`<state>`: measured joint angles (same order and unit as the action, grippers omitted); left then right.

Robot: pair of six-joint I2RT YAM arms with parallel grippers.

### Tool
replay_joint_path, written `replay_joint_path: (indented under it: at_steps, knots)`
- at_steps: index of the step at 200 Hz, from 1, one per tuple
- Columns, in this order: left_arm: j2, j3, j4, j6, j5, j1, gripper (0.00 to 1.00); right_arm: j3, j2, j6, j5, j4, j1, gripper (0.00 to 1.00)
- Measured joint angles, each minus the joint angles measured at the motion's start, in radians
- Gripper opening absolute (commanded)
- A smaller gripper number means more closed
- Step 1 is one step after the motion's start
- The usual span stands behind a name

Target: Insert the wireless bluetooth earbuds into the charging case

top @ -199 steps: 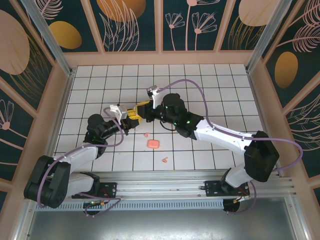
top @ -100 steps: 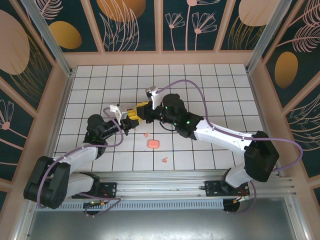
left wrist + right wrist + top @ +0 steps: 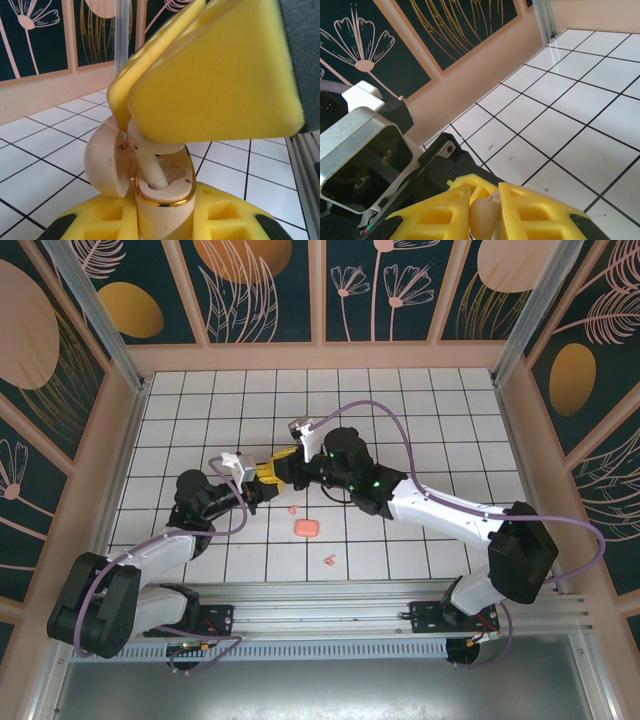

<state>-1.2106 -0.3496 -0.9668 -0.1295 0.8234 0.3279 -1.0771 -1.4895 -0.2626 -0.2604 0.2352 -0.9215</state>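
Edges slightly leftward since a second ago. Clenches one open cream case [image 3: 161, 212] in left gripper [image 3: 262, 476], up-left of one pink case [image 3: 307, 528]. Pinches one cream earbud [image 3: 149, 167] in right gripper [image 3: 285, 460], stem inside cream case. Leaves two others on tiles: one pink earbud [image 3: 292, 509] up-left of pink case, second pink earbud [image 3: 328, 561] down-right.

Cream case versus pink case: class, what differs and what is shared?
The cream case is clamped in the left pincer; the pink case lies free on the tiles. The cream case is open, a cream earbud's stem inside; pink earbuds lie apart from the pink case. Both are rounded.
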Motion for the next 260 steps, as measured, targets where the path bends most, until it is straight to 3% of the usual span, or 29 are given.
replay_joint_path:
  at_steps: [157, 260]
  knots:
    - [0.013, 0.000, 0.015, 0.002, 0.013, -0.001, 0.16, -0.055, 0.012, 0.094, -0.088, -0.158, 0.032, 0.21]
    - [0.066, 0.000, 0.130, 0.085, 0.021, -0.002, 0.16, -0.134, -0.019, 0.198, -0.127, -0.300, 0.032, 0.21]
